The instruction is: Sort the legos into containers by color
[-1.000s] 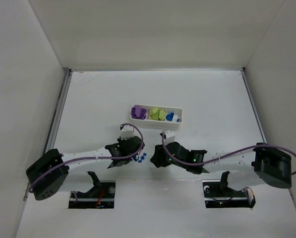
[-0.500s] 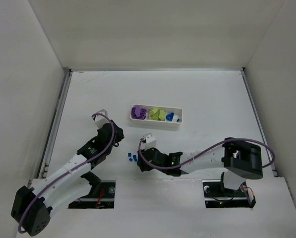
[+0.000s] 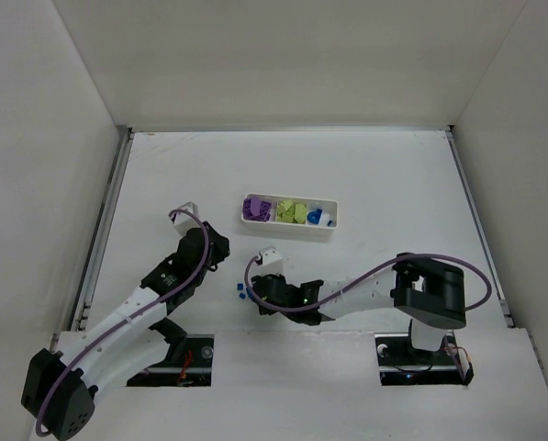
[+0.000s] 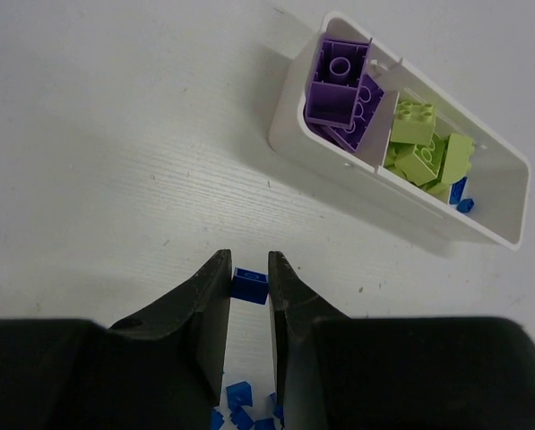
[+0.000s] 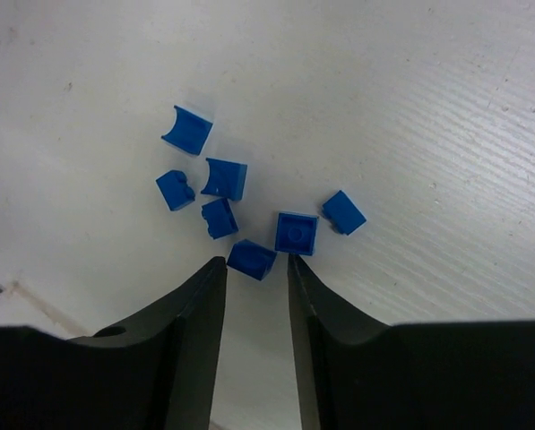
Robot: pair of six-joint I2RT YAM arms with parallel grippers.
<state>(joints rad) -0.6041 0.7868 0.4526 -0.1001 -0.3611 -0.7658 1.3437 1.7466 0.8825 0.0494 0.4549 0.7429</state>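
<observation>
From above, the left gripper (image 3: 218,250) has drawn away from the loose blue pieces (image 3: 241,292), and the right gripper (image 3: 258,299) has come over them. The tray (image 3: 289,231) stands well apart. Only the left wrist view shows that gripper pinching one blue brick (image 4: 249,286), probably bound for the tray's blue end. The right wrist view shows its fingers narrowly open around another blue lego (image 5: 252,259).

Overhead, I'm looking down from above the near edge across the whole table (image 3: 393,184). Left wrist rides higher, facing the far tray (image 4: 289,107). Right wrist hovers close over the blue pieces (image 5: 225,177), shared with both other views.
</observation>
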